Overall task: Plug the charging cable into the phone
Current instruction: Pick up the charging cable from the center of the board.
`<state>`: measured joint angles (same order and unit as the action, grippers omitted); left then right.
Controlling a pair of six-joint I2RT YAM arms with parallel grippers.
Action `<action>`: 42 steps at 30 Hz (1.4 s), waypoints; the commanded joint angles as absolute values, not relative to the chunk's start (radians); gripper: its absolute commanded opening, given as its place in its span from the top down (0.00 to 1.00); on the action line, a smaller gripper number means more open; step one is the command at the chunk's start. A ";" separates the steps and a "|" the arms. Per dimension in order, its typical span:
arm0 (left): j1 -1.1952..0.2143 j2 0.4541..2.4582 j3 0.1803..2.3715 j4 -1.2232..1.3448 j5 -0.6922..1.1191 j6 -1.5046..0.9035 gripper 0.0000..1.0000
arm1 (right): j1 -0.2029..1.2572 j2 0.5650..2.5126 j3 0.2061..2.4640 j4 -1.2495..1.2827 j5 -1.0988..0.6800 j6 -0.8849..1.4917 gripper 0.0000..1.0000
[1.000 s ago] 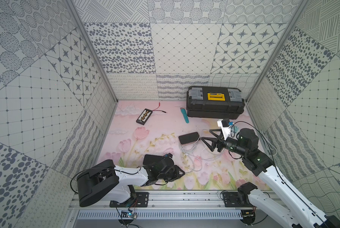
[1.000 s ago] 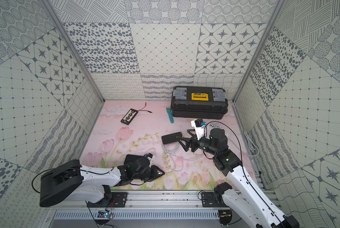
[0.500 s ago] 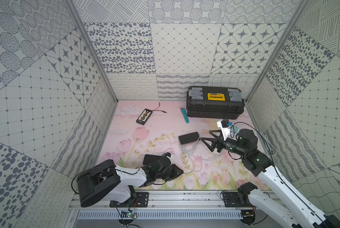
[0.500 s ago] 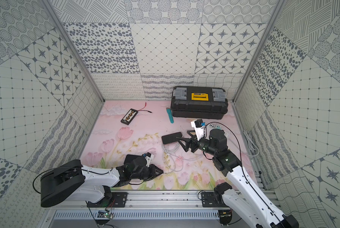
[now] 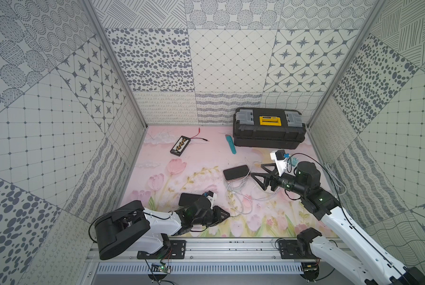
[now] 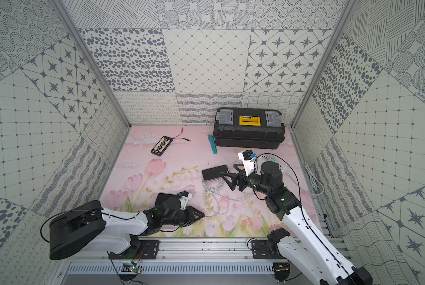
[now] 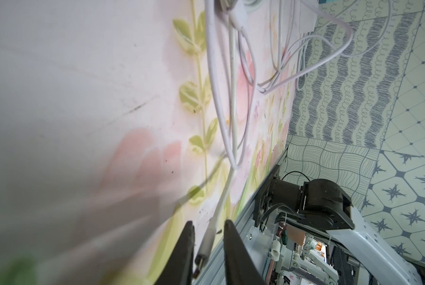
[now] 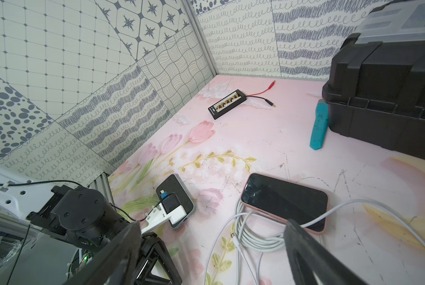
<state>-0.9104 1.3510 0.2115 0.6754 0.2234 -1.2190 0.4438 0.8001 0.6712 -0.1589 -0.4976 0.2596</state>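
A phone (image 5: 236,172) (image 6: 215,172) in a pink case lies screen up mid-table, also in the right wrist view (image 8: 284,198). The white charging cable (image 5: 236,191) (image 6: 212,188) lies coiled beside it, and one strand crosses the phone's corner. My left gripper (image 5: 227,215) (image 6: 202,215) sits low at the table's front. In the left wrist view the left gripper (image 7: 208,222) is closing around the cable's plug (image 7: 205,240), and the cable (image 7: 221,118) runs away from it. My right gripper (image 5: 257,170) (image 6: 228,169) (image 8: 212,222) stands wide open just right of the phone, over the coil (image 8: 252,237).
A second phone (image 5: 189,198) (image 8: 175,197) in a grey case lies beside the left wrist. A black toolbox (image 5: 269,132) stands at the back right with a teal tool (image 5: 231,144) beside it. A black connector board (image 5: 180,146) lies back left. The metal rail (image 5: 231,246) edges the front.
My left gripper's fingers have drawn closer together around the cable's plug at the table's front. The right arm has barely moved and stays open.
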 commanded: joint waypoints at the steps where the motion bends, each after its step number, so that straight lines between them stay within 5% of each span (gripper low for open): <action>1: -0.909 1.345 0.197 0.735 0.251 -1.206 0.80 | 0.451 0.802 0.660 -0.114 -0.508 0.271 0.07; 12: -0.909 1.366 0.172 0.811 0.283 -1.222 0.78 | 0.452 0.803 0.660 -0.114 -0.509 0.270 0.07; 25: -0.894 1.287 0.180 0.761 0.322 -1.208 0.98 | 0.452 0.819 0.674 -0.114 -0.546 0.274 0.07; 34: -0.685 0.710 0.436 -0.126 0.537 -0.903 1.00 | 0.526 1.031 0.863 -0.164 -0.832 0.270 0.14; 42: -0.514 0.745 0.717 -0.539 0.687 -0.697 1.00 | 0.608 1.230 1.086 -0.299 -0.968 0.191 0.17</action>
<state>-0.5800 0.7380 0.6037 -0.0727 0.5014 -0.9371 0.5976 1.1984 1.0451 -0.2539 -0.8871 0.2325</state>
